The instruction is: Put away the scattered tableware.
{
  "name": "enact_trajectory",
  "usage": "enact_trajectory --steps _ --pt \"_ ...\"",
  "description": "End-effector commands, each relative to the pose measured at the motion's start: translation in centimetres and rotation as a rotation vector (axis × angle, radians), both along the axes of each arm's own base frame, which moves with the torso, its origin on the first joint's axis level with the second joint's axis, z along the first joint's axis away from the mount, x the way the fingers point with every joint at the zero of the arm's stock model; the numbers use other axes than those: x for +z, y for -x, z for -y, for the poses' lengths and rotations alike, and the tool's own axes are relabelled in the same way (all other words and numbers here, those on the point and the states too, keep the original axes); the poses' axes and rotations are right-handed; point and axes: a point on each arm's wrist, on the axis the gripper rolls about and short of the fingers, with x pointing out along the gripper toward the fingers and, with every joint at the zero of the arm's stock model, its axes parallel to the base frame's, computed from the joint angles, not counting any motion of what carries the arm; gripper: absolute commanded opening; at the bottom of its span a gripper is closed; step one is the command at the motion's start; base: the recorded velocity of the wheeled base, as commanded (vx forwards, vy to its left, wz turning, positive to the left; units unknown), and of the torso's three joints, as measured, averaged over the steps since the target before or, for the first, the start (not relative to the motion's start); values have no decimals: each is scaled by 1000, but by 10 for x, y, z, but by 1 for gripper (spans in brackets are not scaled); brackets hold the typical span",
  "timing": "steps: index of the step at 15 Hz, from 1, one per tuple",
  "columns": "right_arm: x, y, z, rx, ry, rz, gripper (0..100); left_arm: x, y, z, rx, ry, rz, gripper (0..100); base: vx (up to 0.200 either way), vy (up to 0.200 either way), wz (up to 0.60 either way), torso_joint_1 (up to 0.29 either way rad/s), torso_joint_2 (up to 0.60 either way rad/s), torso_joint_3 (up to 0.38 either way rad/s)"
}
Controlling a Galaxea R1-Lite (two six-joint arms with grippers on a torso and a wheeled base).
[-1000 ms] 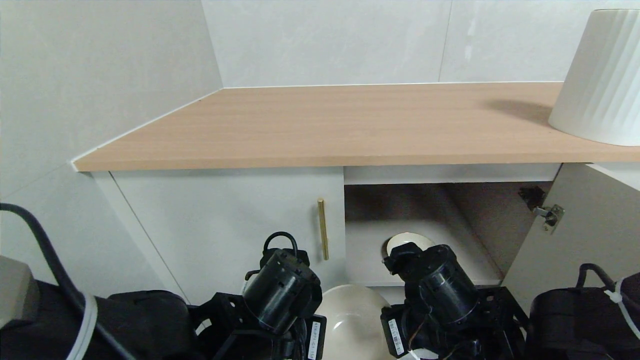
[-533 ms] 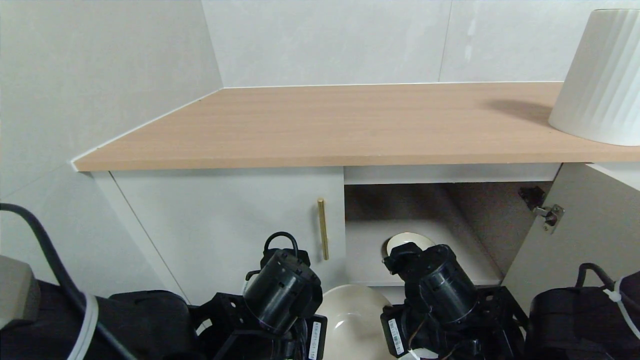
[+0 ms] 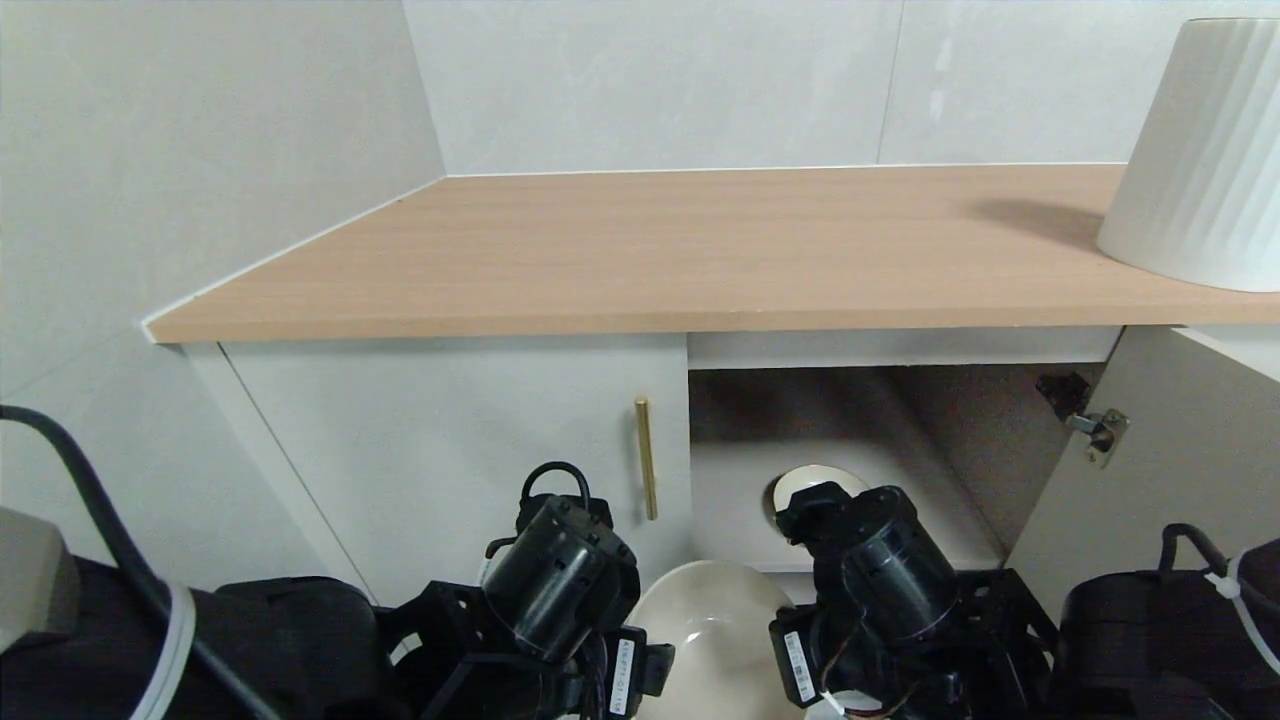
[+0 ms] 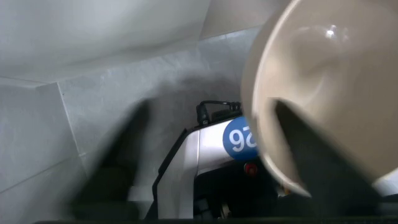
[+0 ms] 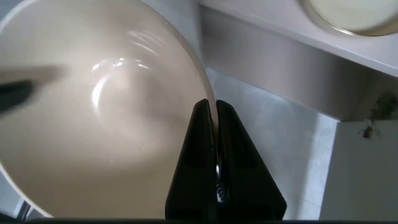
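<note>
Bowl (image 3: 715,620) hanging low before open cabinet (image 3: 900,505), between both arms, and edging slightly higher and nearer cabinet than a second ago. Right gripper (image 5: 214,111) clamping bowl rim, fingers pressing together on it. Left gripper (image 4: 211,118) fingers standing apart, one lying beside bowl wall. Small dish (image 3: 815,478) sitting on cabinet shelf, unmoved.

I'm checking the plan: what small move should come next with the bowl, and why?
Probably ease the bowl forward toward the open cabinet shelf: the right gripper pinches its rim, the door stands open, and a plate sits inside.
</note>
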Motion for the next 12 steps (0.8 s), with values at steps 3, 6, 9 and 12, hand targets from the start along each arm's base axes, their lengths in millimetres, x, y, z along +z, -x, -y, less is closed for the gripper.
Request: enact_trajectory --steps 3,6,9,12 --pt "-2 -2 1 -2 3 -6 0 1 0 0 0 8 4 100 0 0 0 0 0 0" --pt "-3 -4 5 -14 16 -13 0 1 0 0 1 8 3 100 0 0 0 0 0 0" --pt "-16 -40 37 -159 80 -84 0 2 -1 -1 5 7 6 100 0 0 0 0 0 0" --pt "-30 -68 50 -248 91 -110 0 2 -1 -1 6 7 6 100 0 0 0 0 0 0"
